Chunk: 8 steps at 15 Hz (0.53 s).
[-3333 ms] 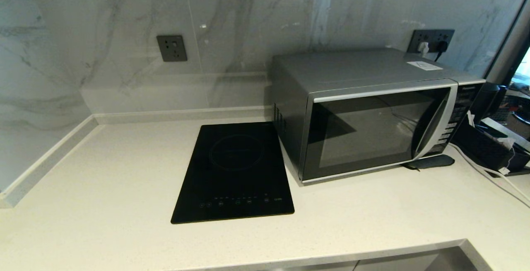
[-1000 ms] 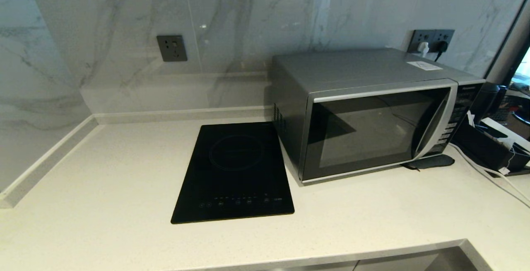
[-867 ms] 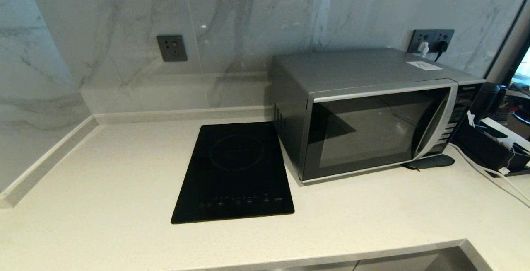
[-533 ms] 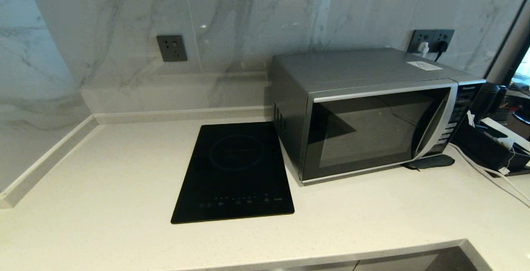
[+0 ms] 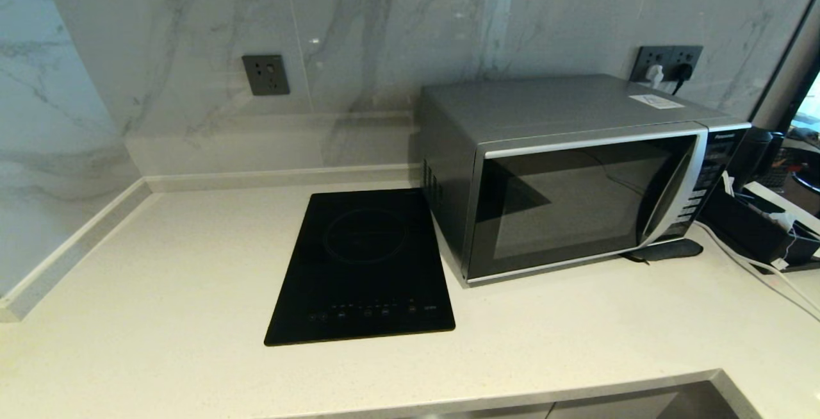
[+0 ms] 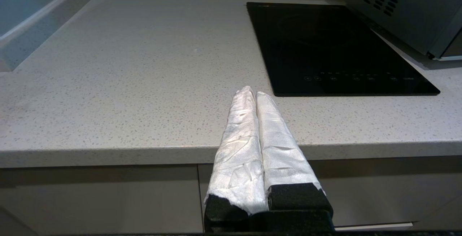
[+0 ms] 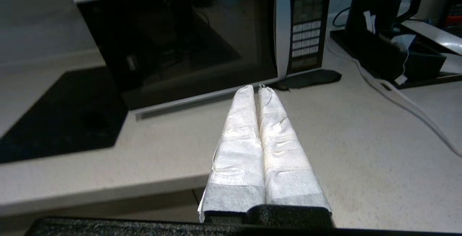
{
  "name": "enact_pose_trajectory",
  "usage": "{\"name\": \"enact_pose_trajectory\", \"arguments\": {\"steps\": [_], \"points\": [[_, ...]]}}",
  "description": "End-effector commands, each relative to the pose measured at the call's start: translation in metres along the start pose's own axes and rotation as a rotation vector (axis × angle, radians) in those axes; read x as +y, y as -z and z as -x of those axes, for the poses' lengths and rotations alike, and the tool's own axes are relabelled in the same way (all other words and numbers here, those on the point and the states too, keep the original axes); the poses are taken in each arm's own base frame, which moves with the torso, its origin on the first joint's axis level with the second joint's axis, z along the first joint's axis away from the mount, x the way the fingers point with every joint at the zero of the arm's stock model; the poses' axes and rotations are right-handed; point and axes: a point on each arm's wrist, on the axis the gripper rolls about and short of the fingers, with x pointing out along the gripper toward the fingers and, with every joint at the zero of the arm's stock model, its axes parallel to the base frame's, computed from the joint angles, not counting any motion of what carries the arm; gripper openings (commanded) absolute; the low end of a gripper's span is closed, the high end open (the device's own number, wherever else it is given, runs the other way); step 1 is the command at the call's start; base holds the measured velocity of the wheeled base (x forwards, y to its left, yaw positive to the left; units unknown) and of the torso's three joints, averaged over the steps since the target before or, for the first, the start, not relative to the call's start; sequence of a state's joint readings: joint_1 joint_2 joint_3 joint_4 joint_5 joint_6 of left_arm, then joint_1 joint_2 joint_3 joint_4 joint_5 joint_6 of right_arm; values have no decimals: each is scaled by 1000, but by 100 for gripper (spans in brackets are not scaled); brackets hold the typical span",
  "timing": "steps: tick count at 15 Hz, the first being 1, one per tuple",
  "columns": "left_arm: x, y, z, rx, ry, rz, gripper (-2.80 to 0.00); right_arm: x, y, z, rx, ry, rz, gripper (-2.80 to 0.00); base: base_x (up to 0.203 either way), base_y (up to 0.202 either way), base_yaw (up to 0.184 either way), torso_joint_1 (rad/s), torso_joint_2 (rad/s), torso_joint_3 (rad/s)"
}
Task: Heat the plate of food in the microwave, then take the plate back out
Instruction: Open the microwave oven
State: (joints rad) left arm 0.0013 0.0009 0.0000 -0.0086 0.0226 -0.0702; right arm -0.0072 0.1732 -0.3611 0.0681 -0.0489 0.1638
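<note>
The silver-grey microwave (image 5: 576, 169) stands at the back right of the counter with its dark glass door (image 5: 570, 204) closed; its curved handle (image 5: 672, 191) and button panel (image 7: 305, 30) are at its right side. The plate of food is out of view in every picture. My left gripper (image 6: 252, 92) is shut and empty, held above counter height in front of the counter's front edge, left of the hob. My right gripper (image 7: 255, 88) is shut and empty too, over the counter's front part and pointing at the microwave's lower front. Neither arm shows in the head view.
A flat black induction hob (image 5: 365, 265) lies left of the microwave. A dark flat object (image 5: 666, 250) sits under the microwave's right front corner. A white cable (image 5: 756, 271) and a black tray of clutter (image 5: 762, 227) are at the far right. Wall sockets (image 5: 265, 74) are behind.
</note>
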Motion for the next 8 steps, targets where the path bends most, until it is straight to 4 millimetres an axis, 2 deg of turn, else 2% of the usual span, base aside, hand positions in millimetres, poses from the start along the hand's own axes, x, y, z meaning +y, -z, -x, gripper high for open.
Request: {"name": "enact_pose_trajectory", "arguments": {"steps": [1,3,4,8], "points": [[0,0,0,0,-1,0,-280,10,-55,-47,90,78,-34,-280,0,0,0,0,0,0],[0,0,0,0,-1,0,-280,14,-80,-84,133,164,-34,-280,0,0,0,0,0,0],[0,0,0,0,-1,0,-280,15,-83,-104,176,211,-4,-280,0,0,0,0,0,0],[0,0,0,0,-1,0,-280,12,-67,-182,307,379,133,-280,0,0,0,0,0,0]]}}
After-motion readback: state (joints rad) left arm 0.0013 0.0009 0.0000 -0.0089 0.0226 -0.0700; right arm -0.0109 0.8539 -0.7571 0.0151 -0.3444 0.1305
